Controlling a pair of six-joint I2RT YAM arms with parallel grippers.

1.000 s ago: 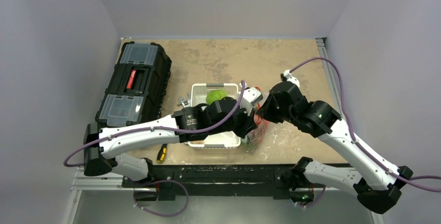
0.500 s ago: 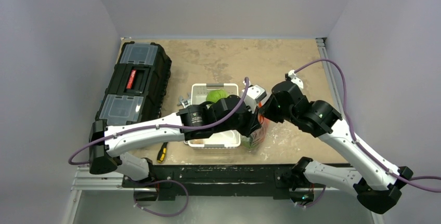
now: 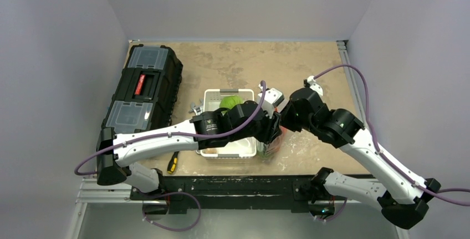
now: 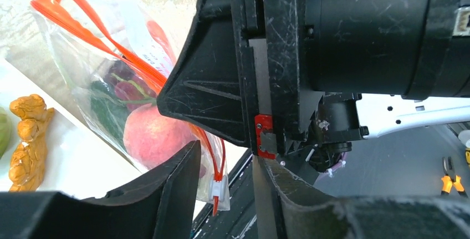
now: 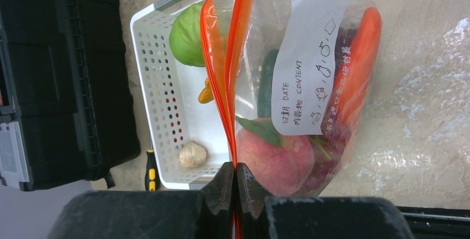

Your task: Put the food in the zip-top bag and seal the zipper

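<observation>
Zipper (image 5: 228, 128) end pinched between right jaws.

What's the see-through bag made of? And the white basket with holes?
The bag looks like thin, soft, clear plastic: it wrinkles, shines, and the peach shows through. The white basket looks like hard, smooth plastic, probably moulded: neat rows of holes, stiff straight walls.

Robotics lab test cell. Boxed in left, far and right by plain grey panels (image 3: 238, 0). Scuffed tan bench (image 3: 244, 61), left arm (image 3: 149, 142) and right arm (image 3: 377, 156) bolted to black rail (image 3: 221, 186) at near edge, purple cables (image 3: 361, 86) trailing. Black toolbox (image 3: 144, 89) on bench, left side.
</observation>
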